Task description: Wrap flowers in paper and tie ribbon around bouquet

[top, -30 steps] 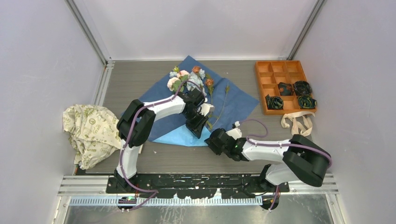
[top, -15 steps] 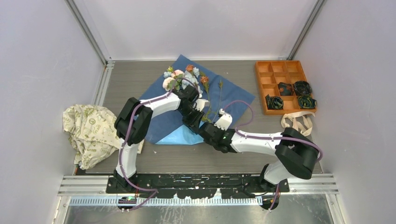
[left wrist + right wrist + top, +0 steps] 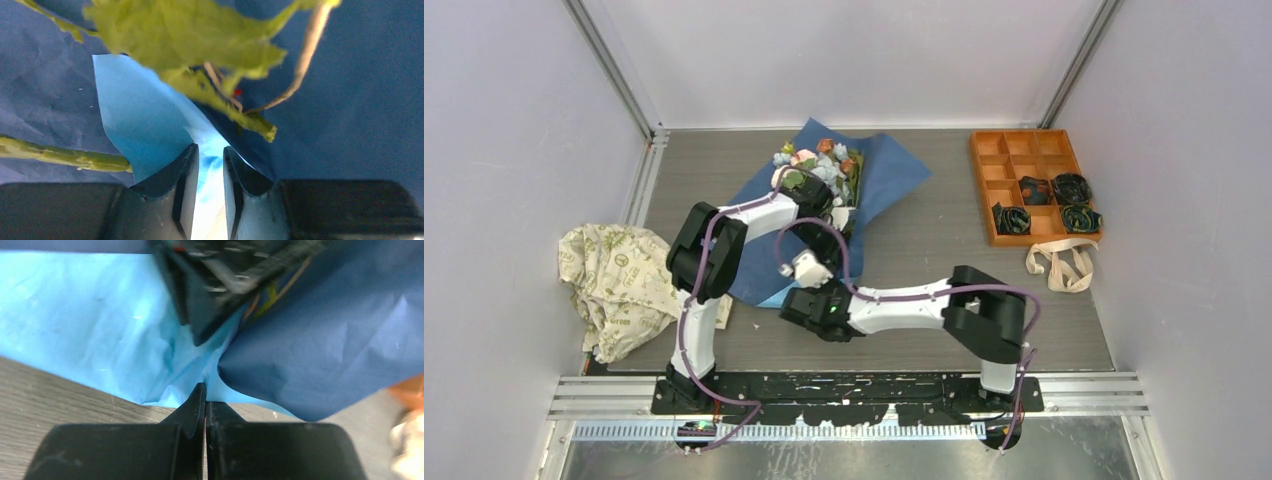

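Fingers of the left tool (image 3: 210,150) stand a narrow way apart in the left wrist view. The pale face of the paper (image 3: 140,115) shows bright in the gap, but I cannot tell whether they nip that fold or merely hover over it. Beyond the tips, a green leaf (image 3: 200,40) and two thin stalks (image 3: 60,156) lie over the paper's darker face. In the right wrist view the right tool (image 3: 204,390) is clamped tight and the pale sheet puckers straight into its tips at the near edge, so it reads as a pinch on the paper. The left tool's dark body hangs just beyond. In the top external view the flowers (image 3: 819,165) lie at the far middle of the tabletop (image 3: 944,240), with the paper under them and its right flap raised against the blooms. Both tools meet at the sheet's near corner. The ribbon (image 3: 1056,250) sits well apart by the orange tray (image 3: 1019,134), untouched. The sheet looks thin, light and quick to crease, and likely to tear if dragged against a second clamp, so a slow pinch at an edge or corner suits it. The flowers look light and springy, best held low on the gathered stalks, never by the blooms. The ribbon will flop, so take it by an end.
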Controlling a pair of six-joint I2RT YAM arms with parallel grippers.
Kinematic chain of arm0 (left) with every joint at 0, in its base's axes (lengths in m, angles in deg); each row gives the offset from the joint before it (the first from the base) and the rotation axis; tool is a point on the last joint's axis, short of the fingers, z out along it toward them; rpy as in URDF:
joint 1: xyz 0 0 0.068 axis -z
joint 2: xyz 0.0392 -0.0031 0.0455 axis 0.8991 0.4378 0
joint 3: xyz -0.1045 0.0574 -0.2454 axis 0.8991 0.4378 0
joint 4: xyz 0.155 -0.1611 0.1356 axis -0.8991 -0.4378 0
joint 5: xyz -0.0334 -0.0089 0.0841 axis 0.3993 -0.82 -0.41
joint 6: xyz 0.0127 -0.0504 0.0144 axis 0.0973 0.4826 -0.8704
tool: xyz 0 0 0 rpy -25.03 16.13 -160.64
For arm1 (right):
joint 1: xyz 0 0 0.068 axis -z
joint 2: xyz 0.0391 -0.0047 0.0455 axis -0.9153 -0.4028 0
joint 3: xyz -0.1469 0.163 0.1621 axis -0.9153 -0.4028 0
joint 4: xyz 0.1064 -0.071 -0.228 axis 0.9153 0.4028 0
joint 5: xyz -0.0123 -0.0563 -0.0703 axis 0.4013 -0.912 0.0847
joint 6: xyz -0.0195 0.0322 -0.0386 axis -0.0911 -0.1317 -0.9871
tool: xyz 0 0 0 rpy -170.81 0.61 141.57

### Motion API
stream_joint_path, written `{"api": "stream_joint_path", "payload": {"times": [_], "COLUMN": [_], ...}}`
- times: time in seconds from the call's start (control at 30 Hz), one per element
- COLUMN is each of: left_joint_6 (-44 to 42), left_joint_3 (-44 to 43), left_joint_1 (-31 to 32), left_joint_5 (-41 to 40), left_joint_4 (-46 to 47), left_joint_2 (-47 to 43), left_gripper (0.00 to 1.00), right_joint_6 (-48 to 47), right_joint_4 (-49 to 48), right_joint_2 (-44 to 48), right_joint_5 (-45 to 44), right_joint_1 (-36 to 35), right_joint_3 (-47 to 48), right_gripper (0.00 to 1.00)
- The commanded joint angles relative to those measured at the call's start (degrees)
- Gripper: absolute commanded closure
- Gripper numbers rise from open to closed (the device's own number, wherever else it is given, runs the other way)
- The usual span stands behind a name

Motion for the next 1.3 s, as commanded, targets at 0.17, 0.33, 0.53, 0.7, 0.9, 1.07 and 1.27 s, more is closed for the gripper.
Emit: {"api": "stream_joint_path", "payload": {"times": [0.17, 0.33, 0.53, 0.7, 0.9, 1.07, 1.27], "left_joint_6": [-1.2, -1.1, 0.5, 4.9, 15.4, 19.8, 21.0], "left_joint_3": [0.6, -1.7, -4.0, -1.2, 11.5, 12.3, 5.6], "left_joint_1": [-8.2, -17.2, -28.2, -37.4, -37.9, -27.0, -20.7], "left_joint_5": [2.3, 8.0, 11.3, 11.2, 17.7, 1.6, -6.6], "left_joint_4": [1.2, -1.2, -3.0, -3.9, 6.3, 12.9, 11.7], "left_joint_2": [0.9, -4.4, -13.0, -21.2, -33.1, -33.1, -26.1], "left_gripper": [0.66, 0.52, 0.39, 0.01, 0.00, 0.00, 0.00], "right_joint_6": [-36.9, -39.8, -40.2, -40.8, -41.3, -41.9, -42.9], "right_joint_4": [-2.4, -0.6, 1.0, 1.7, 2.0, 1.8, 2.5], "right_joint_2": [-10.8, -14.7, -17.6, -19.3, -19.6, -20.0, -19.9], "right_joint_5": [2.0, 4.8, 5.6, 4.9, 5.1, 4.9, 3.9], "right_joint_1": [-4.4, -4.5, -4.5, -4.5, -4.5, -4.5, -4.5], "right_joint_3": [8.4, 10.0, 12.4, 14.0, 14.1, 13.8, 14.3], "right_gripper": [0.99, 0.99, 0.99, 0.99, 0.99, 0.99, 0.99]}}
